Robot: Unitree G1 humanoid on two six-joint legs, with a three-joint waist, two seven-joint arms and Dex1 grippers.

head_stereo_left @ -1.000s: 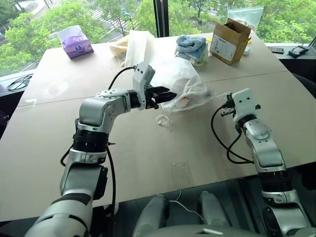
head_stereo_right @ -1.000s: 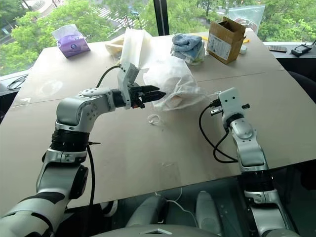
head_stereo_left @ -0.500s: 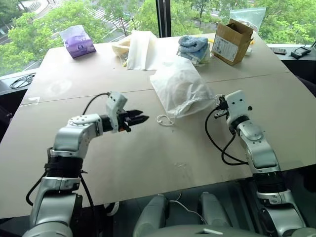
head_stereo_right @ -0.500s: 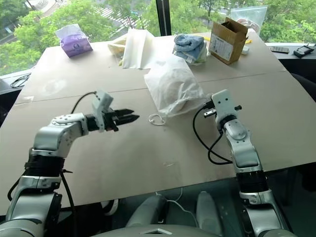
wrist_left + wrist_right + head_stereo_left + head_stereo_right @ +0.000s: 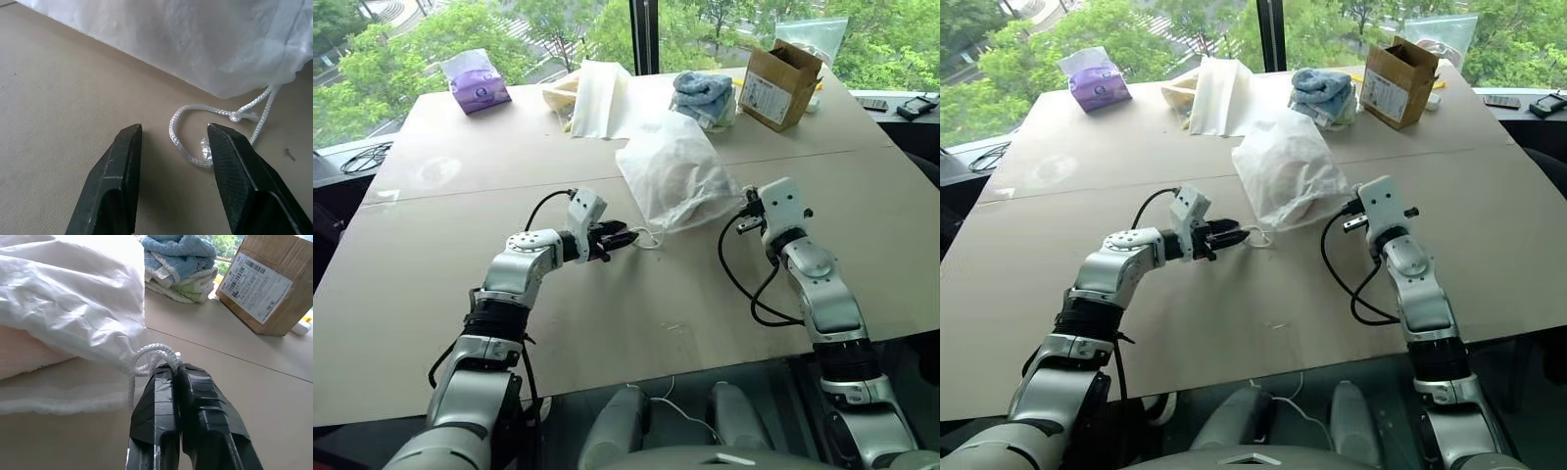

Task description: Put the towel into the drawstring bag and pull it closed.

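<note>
The drawstring bag (image 5: 675, 176) lies on the table as a thin white sack. The towel (image 5: 27, 355) shows through it as a pinkish mass inside. A white cord loop (image 5: 182, 142) trails from the bag's mouth onto the table. My left gripper (image 5: 173, 129) is open and low over the table, with that loop just ahead of its fingertips and near one finger (image 5: 234, 166). My right gripper (image 5: 176, 369) is shut on another cord loop (image 5: 151, 355) at the bag's other side. In the head views the left gripper (image 5: 628, 238) is left of the bag and the right gripper (image 5: 747, 208) is right of it.
Behind the bag lie a pile of blue and white cloths (image 5: 705, 96), a cardboard box (image 5: 773, 83), a flat cream cloth (image 5: 597, 98) and a purple tissue pack (image 5: 475, 80). A black cable (image 5: 357, 157) lies off the table's left edge.
My left gripper has dropped from beside the raised bag to table level at the cord loop, still open. The bag now rests lower on the table. My right gripper stays shut on its cord.
</note>
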